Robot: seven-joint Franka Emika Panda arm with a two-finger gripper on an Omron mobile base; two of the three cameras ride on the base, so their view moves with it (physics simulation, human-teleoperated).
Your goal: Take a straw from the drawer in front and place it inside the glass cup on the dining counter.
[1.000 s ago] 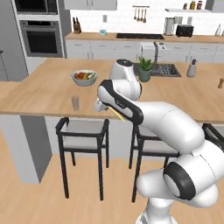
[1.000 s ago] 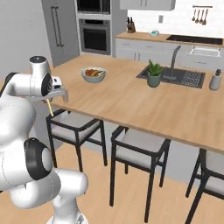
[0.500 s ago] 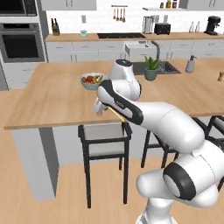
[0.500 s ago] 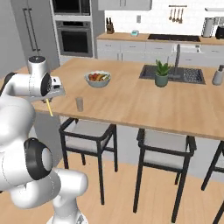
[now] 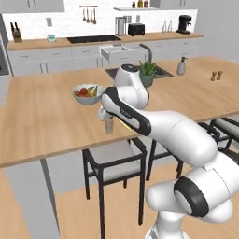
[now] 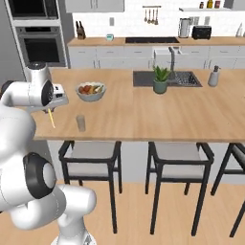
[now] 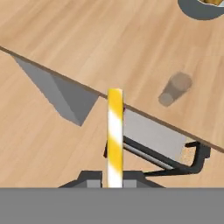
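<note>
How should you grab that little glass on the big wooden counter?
Probably round the middle of the glass cup, coming in from the stool side: it stands upright near that edge of the dining counter, its sides straight, with the fruit bowl behind it.

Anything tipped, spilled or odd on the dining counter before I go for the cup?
Nothing stands out. The glass cup stands upright near the dining counter edge, the fruit bowl and plant sit upright, and the straw hangs from the shut claw.

- A blue-grey fruit bowl (image 6: 90,92) sits on wood.
- A potted plant (image 6: 161,80) stands by the black sink (image 6: 165,78).
- Black stools (image 6: 89,158) line the front — grey-seated.
- A soap dispenser (image 6: 214,76) stands further right.
</note>
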